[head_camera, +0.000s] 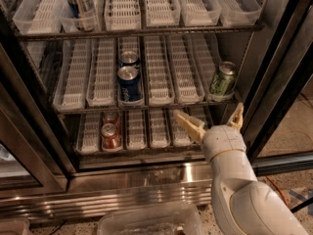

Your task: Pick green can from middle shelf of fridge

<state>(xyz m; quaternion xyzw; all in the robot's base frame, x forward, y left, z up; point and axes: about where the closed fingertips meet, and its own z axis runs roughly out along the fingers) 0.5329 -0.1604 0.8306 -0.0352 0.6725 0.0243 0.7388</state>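
The green can (223,81) stands upright at the far right of the middle shelf (161,72), beside the white slotted can lanes and near the fridge's right wall. My gripper (211,118) is open, with one finger (190,125) to the left and the other finger (237,116) to the right. It hovers just below and in front of the green can, level with the lower shelf, and holds nothing. The fridge (146,180) stands open before me with its shiny steel base below.
Two blue cans (129,82) stand in a middle lane of the same shelf. Two red cans (110,132) sit on the lower shelf. A tall can (80,4) stands in a clear bin on the top rack. The dark door frame (279,77) is at right. A clear plastic container (146,222) lies on the floor.
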